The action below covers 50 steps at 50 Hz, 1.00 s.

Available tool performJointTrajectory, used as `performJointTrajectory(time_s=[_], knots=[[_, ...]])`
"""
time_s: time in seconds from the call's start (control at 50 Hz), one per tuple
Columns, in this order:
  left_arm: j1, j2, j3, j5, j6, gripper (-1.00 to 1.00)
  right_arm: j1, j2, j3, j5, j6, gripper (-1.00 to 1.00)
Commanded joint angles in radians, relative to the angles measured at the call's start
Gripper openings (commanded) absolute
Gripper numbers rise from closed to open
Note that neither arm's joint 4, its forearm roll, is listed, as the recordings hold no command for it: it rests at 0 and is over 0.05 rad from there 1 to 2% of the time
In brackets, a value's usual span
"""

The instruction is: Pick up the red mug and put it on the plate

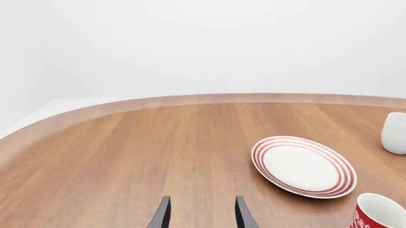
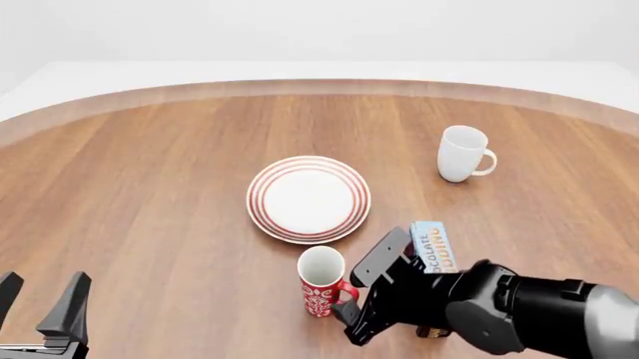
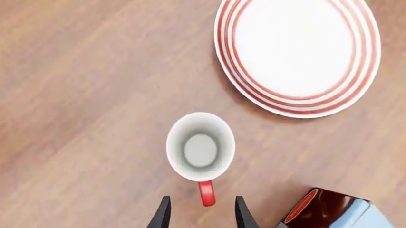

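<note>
Red mug (image 2: 322, 282) handle partly behind right jaws.

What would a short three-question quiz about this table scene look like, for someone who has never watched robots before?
1. True or false: the red mug already stands on the plate.
2. Which gripper is lined up with the red mug's handle? A) left gripper B) right gripper
3. Fill in: the mug standing far from both grippers is plain ____.

Key:
1. False; it stands upright on the table, just on the near side of the plate.
2. B; the right wrist view shows the handle between its open fingers.
3. White; the white mug stands on the right of the front view.
</note>
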Motion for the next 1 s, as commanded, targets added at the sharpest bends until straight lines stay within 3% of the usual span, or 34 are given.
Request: performJointTrajectory(time_s=[0.02,0.68,1.0], knots=[[0.0,0.0,0.0,0.0,0.0,1.0,0.001,0.021,0.023,-0.029,0.012,1.0],[0.0,0.0,0.0,0.0,0.0,1.0,0.006,0.095,0.072,-0.134,0.048,1.0],[0.0,0.0,0.0,0.0,0.0,1.0,0.004,0.091,0.068,-0.128,0.048,1.0]])
